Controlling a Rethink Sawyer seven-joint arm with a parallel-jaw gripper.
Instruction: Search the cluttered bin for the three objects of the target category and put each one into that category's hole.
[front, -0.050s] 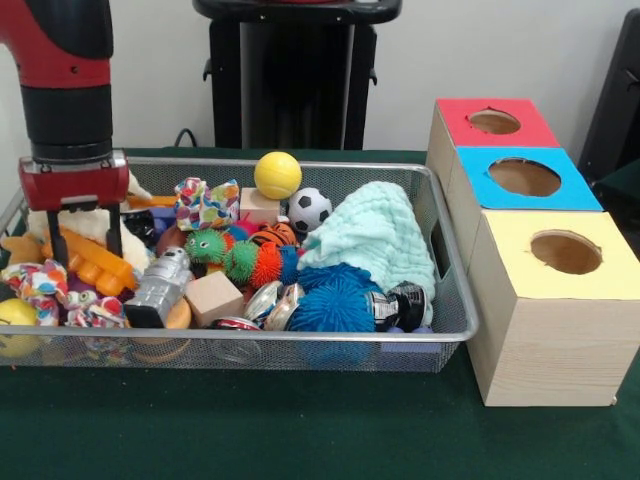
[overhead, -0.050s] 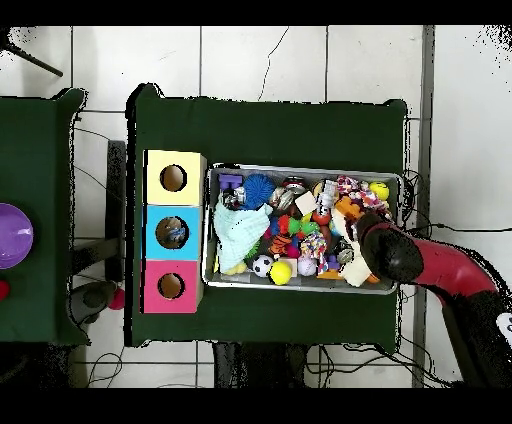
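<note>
A wire mesh bin (front, -0.050s: 300, 336) is packed with toys. My gripper (front, -0.050s: 83, 243) hangs over its left end, open, with one finger on each side of an orange plastic toy (front, -0.050s: 92, 262); I cannot tell whether they touch it. Nearby lie a silver robot toy (front, -0.050s: 160, 285), a wooden block (front, -0.050s: 214, 297) and patterned fabric bows (front, -0.050s: 205, 203). Three wooden boxes with holes stand right of the bin: red top (front, -0.050s: 495, 122), blue top (front, -0.050s: 525, 177), yellow top (front, -0.050s: 565, 252). In the overhead view the arm (overhead, -0.050s: 400, 255) covers the gripper at the bin's (overhead, -0.050s: 305, 170) right end.
Also in the bin are a yellow ball (front, -0.050s: 277, 175), a soccer ball (front, -0.050s: 309, 208), a mint cloth (front, -0.050s: 375, 235), a blue spiky ball (front, -0.050s: 330, 305), green and orange spiky balls and metal cans (front, -0.050s: 400, 305). Something shows inside the blue box's hole (overhead, -0.050s: 174, 233). A purple object (overhead, -0.050s: 10, 235) sits on a side table.
</note>
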